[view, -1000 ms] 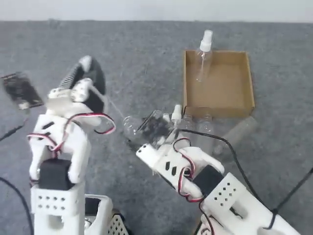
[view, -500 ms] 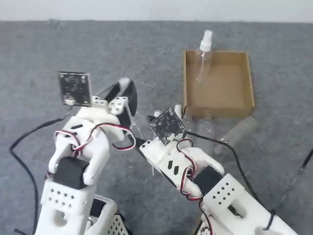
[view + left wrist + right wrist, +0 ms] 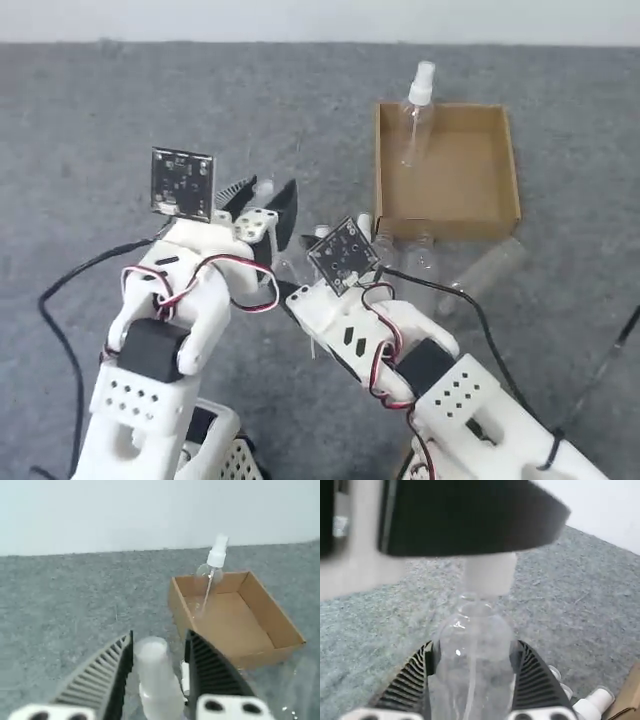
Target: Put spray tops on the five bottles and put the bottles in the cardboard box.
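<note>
A grey felt-like table cover (image 3: 100, 100) runs back to a pale wall (image 3: 150, 510).

Bottle (image 3: 472, 677): clear plastic, smooth and glossy, with bright highlights; spray top (image 3: 489, 575): white opaque plastic, smooth, near matt. Right gripper (image 3: 473, 649): fingers (image 3: 534, 680) black plastic, matt, ribbed; arm casings (image 3: 155, 300) white plastic, smooth with a faint sheen. Box (image 3: 447, 180): plain brown cardboard, matt; table cover (image 3: 120, 100): grey cloth like short-pile carpet, rough and dull.
</note>
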